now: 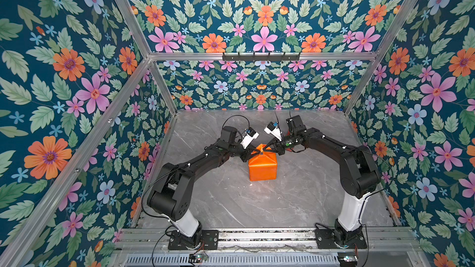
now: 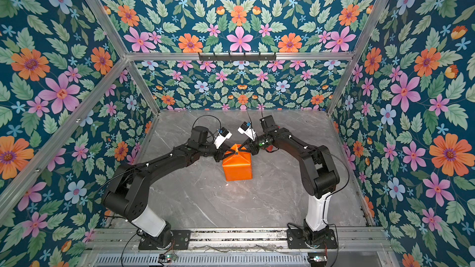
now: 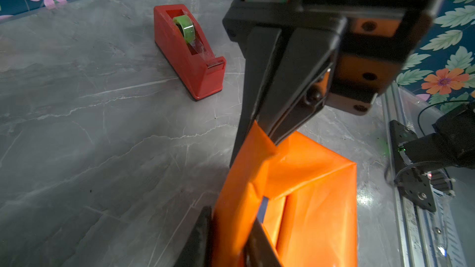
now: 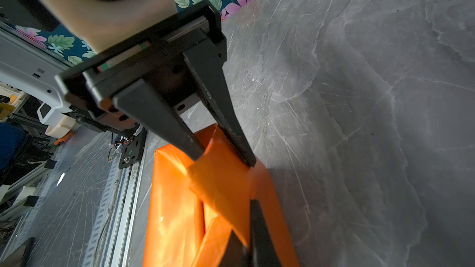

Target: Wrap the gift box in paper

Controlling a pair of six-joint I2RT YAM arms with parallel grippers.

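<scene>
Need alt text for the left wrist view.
The right gripper pinches a raised flap of the orange paper, which is folded into a box shape, while the left gripper grips another fold close to the camera. A red tape dispenser stands beyond on the grey marble table.

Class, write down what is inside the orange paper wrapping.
Only a thin bluish sliver, likely the gift box, shows through a gap in the paper; the rest is covered.

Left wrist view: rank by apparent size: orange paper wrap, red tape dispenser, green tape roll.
1. glossy orange paper, though it sits nearest the camera, which inflates it.
2. red plastic tape dispenser.
3. green tape roll inside the dispenser, clearly smallest.
</scene>
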